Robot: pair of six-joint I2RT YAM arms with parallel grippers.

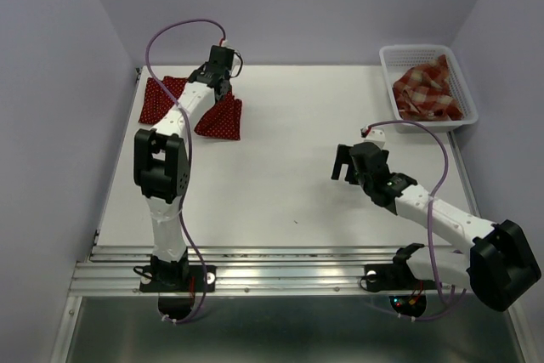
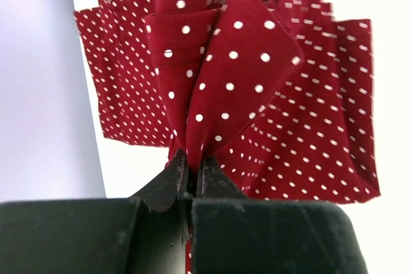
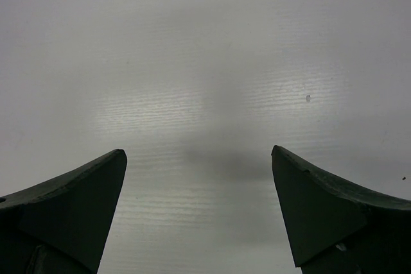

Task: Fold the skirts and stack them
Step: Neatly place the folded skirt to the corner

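Your left fingers (image 2: 164, 187) are clamped together on a raised fold of the polka-dot skirt (image 2: 237, 75). The skirt spreads beyond them at the far-left corner of the desk (image 1: 297, 167), its long axis along the far edge. Your right fingers (image 3: 70, 203) stand wide apart, holding nothing, and are nearer the plaid skirt (image 1: 427, 89), which lies crumpled in the basket (image 1: 416, 48) at the far-right corner.

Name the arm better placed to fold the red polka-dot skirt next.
Left. The left hand is shut on a raised fold of the polka-dot skirt at the table's far left. The right hand hangs open and empty above bare table, well away from that cloth.
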